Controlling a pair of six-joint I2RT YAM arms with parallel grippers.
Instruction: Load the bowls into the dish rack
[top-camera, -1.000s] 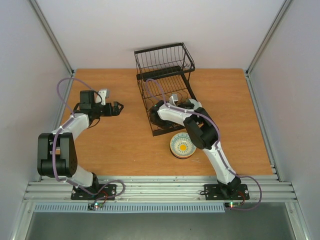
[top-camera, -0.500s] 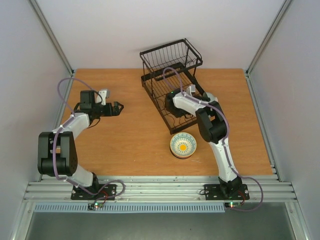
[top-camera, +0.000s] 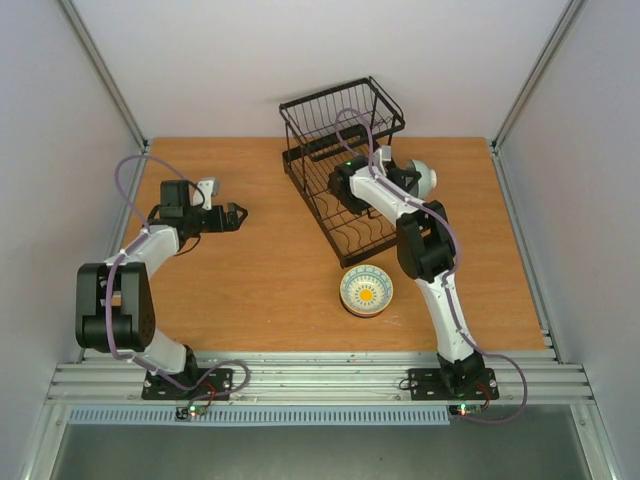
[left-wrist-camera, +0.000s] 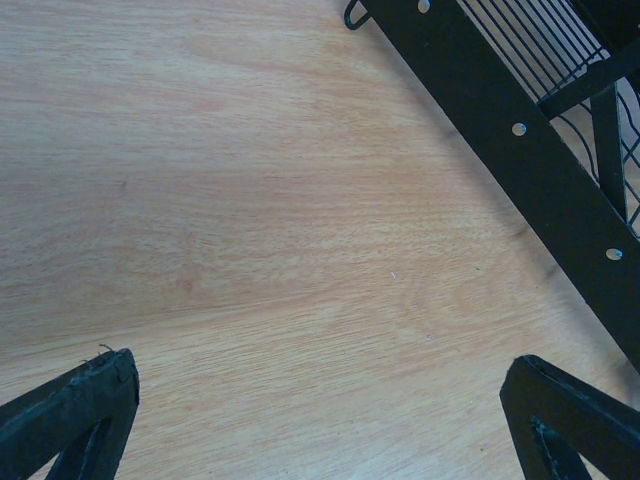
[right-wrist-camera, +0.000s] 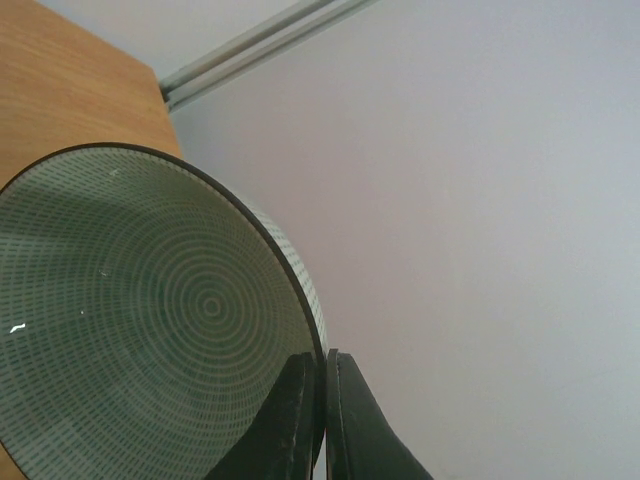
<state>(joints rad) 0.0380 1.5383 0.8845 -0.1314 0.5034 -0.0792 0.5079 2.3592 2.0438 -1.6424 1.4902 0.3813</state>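
The black wire dish rack (top-camera: 335, 175) stands skewed at the table's back middle, its tall basket end at the far side. My right gripper (top-camera: 410, 182) is just right of the rack, shut on the rim of a pale green bowl (top-camera: 424, 178). In the right wrist view the bowl (right-wrist-camera: 150, 320) shows a green ringed inside, its rim pinched between my fingertips (right-wrist-camera: 300, 420). A bowl with a yellow centre (top-camera: 366, 290) sits on the table in front of the rack. My left gripper (top-camera: 236, 215) is open and empty left of the rack. Other bowls are out of view.
In the left wrist view the rack's black base bar (left-wrist-camera: 520, 150) runs across the upper right, with bare wood between my left gripper's (left-wrist-camera: 320, 420) fingers. White walls and metal rails (top-camera: 105, 75) enclose the table on three sides.
The rack has slid right and turned. My right gripper has moved from over the rack to its right side, still holding the green bowl. The left arm has not moved.
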